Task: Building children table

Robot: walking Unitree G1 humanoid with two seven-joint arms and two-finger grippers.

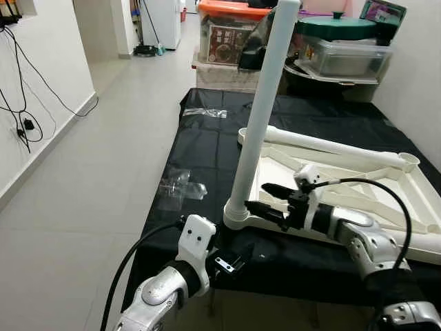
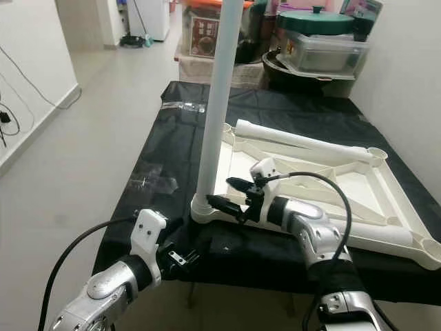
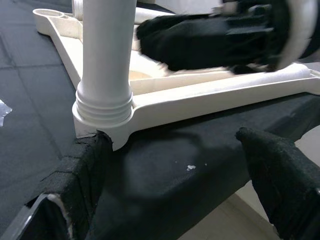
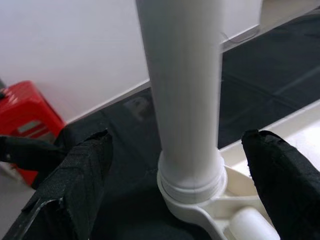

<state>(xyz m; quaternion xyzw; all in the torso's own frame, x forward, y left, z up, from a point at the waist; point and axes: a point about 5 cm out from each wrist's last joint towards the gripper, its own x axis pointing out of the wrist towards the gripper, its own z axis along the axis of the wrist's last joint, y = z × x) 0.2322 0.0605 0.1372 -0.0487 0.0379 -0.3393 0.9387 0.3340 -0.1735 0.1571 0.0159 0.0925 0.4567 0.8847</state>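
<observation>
I see the desk [image 1: 207,148] under a black cloth, and on it the white plastic table frame [image 1: 358,183] lying flat with its underside up. One white leg [image 1: 265,103] stands upright in the frame's near corner socket [image 1: 238,215], closest to me; a second leg [image 1: 331,147] lies flat across the far side of the frame. At the far end of the desk sit the containers: a clear storage box [image 1: 231,34] with an orange lid, packed with printed cartons as far as I can make out, and a grey-lidded clear tub [image 1: 348,56] with a green pot lid [image 1: 336,27] on top; its contents I cannot tell. Two crumpled clear plastic bags [image 1: 180,185] lie on the cloth toward the left.

My right arm reaches in from the right, forearm low over the frame, and the right tool [image 1: 265,200] sits just beside the base of the upright leg, fingers [image 4: 280,180] spread wide just short of it, not touching. My left arm is bent low at the desk's near edge, the left tool [image 2: 180,259] pointing at the corner socket, its fingers [image 3: 82,175] also apart, one near the socket.
</observation>
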